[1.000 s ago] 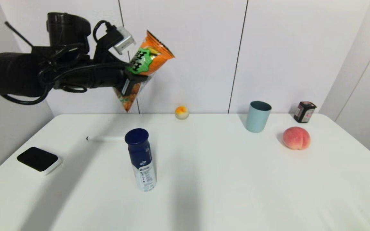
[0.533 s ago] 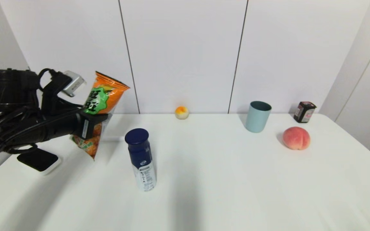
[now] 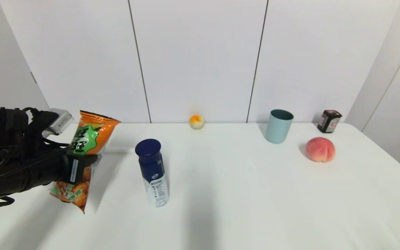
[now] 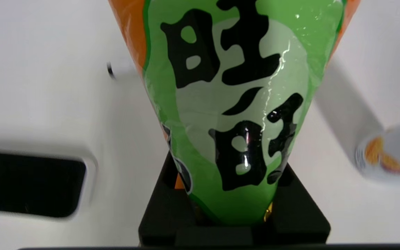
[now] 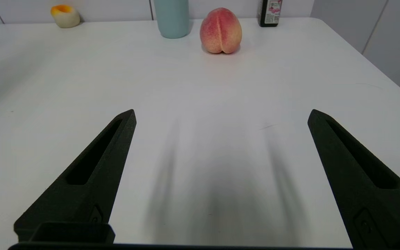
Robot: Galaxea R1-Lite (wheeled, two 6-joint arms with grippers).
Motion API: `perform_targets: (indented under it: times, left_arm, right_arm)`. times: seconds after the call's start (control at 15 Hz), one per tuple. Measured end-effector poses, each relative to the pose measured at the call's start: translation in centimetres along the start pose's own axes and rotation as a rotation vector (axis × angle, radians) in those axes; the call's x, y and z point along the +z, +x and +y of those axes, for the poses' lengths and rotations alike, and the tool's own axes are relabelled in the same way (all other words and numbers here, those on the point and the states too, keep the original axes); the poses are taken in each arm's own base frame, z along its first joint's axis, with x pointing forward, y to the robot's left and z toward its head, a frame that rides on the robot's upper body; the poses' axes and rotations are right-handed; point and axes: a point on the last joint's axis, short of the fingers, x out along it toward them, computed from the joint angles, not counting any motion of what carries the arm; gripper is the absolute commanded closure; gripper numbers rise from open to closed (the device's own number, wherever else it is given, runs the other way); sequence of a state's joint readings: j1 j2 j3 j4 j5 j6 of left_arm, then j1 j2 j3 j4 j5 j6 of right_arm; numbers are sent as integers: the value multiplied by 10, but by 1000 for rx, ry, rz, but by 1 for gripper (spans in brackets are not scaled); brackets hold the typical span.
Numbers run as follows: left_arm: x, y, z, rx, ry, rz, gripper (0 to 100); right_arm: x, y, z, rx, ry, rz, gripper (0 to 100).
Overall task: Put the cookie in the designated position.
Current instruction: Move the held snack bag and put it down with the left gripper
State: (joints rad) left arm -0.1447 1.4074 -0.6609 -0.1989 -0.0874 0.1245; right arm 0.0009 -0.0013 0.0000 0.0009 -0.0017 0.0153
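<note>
Head view – white table [image 3: 241, 194], cookie [image 3: 85, 146] gripped

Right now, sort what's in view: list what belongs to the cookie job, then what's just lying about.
Job:
- cookie, an orange snack bag
- left gripper, shut on it above the table

Lying about:
- blue bottle
- teal cup
- peach
- orange-white ball
- dark jar
- right gripper, open, parked

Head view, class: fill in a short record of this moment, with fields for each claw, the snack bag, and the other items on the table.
left claw: shut on the snack bag, at the table's left side
right claw: open, empty, low over the table
snack bag: orange, green badge, held upright
others: navy bottle, teal cup, peach, small orange-white ball, dark jar
</note>
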Motion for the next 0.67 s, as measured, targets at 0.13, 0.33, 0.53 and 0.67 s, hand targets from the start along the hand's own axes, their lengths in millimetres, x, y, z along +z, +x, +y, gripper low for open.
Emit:
perform_targets:
  times: [0.13,0.33,0.53,0.67]
  left_arm:
    - [-4,-1,-7,-33,-8,64,100]
    - [-4,-3,-18,-85,5,158,100]
    - [-5,1,-29,-132,33,220,100]
    - [-6,8,-34,-149,46,237,100]
  right_arm:
    - [0,0,0,0,0,0,0]
    - [0,0,0,0,0,0,0]
    - [0,0,0,-1,0,0,0]
    - [0,0,0,0,0,0,0]
